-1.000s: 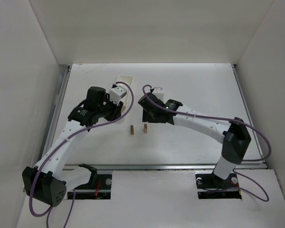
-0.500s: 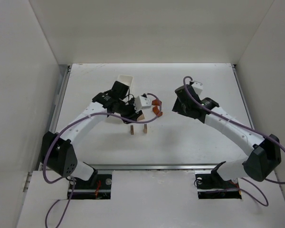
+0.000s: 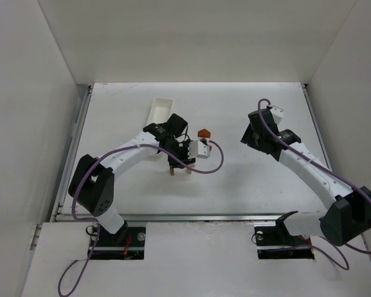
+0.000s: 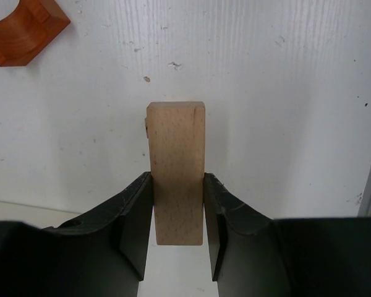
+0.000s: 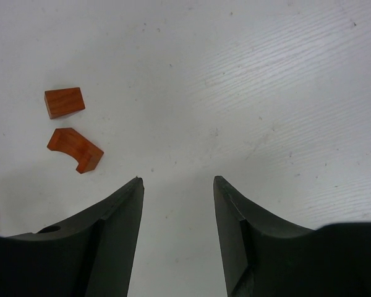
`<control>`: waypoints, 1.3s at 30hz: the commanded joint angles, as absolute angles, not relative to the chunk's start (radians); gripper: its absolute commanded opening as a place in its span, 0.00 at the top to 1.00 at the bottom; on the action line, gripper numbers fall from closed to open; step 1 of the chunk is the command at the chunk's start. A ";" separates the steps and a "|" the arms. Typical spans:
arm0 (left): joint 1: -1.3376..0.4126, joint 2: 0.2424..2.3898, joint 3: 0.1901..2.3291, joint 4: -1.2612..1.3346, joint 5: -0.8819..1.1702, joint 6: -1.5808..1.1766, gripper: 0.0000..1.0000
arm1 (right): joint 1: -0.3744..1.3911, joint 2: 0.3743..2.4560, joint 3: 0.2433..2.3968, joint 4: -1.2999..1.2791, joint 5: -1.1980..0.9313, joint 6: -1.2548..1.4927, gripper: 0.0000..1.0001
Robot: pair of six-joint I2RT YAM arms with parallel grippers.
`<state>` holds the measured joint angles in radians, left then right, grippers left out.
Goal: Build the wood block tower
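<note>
My left gripper (image 4: 177, 176) is shut on a light tan wooden block (image 4: 176, 167), held by its long sides. In the top view the left gripper (image 3: 180, 159) sits right over two small tan uprights (image 3: 171, 169) that stand side by side on the table. Whether the block touches them I cannot tell. An orange-red arch piece (image 4: 21, 31) lies on the table beyond. The right wrist view shows that arch piece (image 5: 75, 150) and an orange-red wedge (image 5: 65, 102) lying apart. My right gripper (image 5: 177, 179) is open and empty, off to the right (image 3: 252, 136).
A long white tray (image 3: 161, 110) lies at the back left, behind the left arm. The left arm's purple cable loops just right of the uprights. White walls enclose the table on three sides.
The left arm swung from the tray to above the uprights, carrying the tan block. The right arm drew back to the right, away from the uprights, and orange pieces now lie in the open.
</note>
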<state>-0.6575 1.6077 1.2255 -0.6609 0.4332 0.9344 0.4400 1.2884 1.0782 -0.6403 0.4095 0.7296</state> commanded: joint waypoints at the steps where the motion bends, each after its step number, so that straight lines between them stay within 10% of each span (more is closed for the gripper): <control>1: -0.675 1.615 1.266 -0.630 0.433 0.946 0.97 | 0.428 1.275 1.066 -0.572 0.381 0.698 0.45; 39: -0.632 1.560 1.149 -0.581 0.420 0.937 0.98 | 0.419 1.295 1.075 -0.563 0.362 0.670 0.45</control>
